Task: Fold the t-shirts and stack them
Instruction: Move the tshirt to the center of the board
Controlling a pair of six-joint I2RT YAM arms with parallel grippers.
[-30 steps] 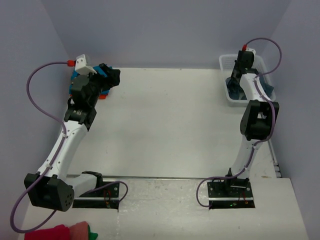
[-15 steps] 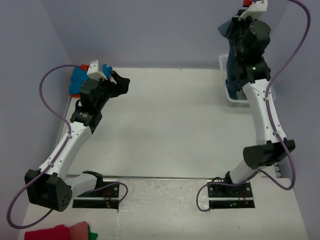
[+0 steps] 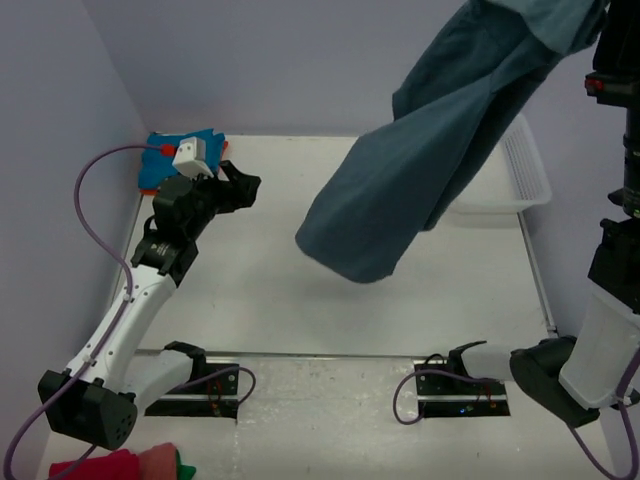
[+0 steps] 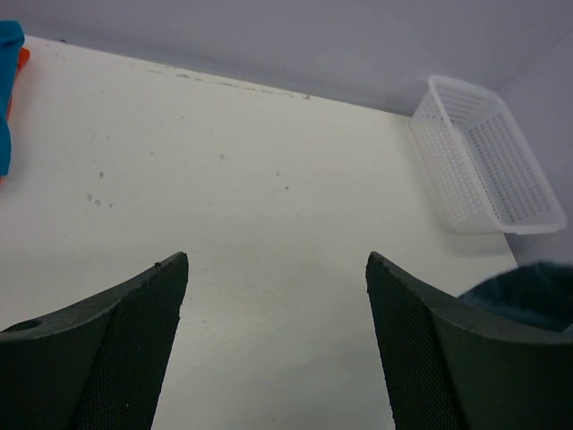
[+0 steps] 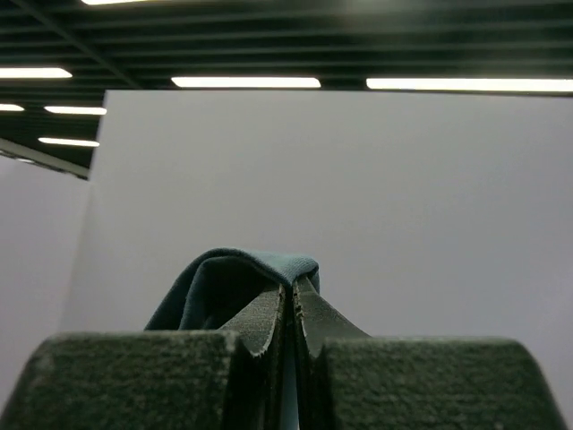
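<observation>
Only the right wrist view shows the right fingers (image 5: pixel 260 327) clenched on a fold of the slate-blue t-shirt (image 5: pixel 228 273). From above, it hangs in the air, just left of the white basket (image 3: pixel 525 170). The left fingers (image 4: pixel 116 349) are spread and empty, far left of the basket, with the turquoise t-shirt (image 3: pixel 165 155) farther left.

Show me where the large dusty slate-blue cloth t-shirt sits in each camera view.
Top external: the large dusty slate-blue cloth t-shirt hangs from the upper right corner down to mid-frame.
Left wrist: its dark fold shows in the lower right corner.
Right wrist: centre, pinched in the right gripper.
Shared landmark: the white plastic mesh basket, in top and left wrist views only.
</observation>
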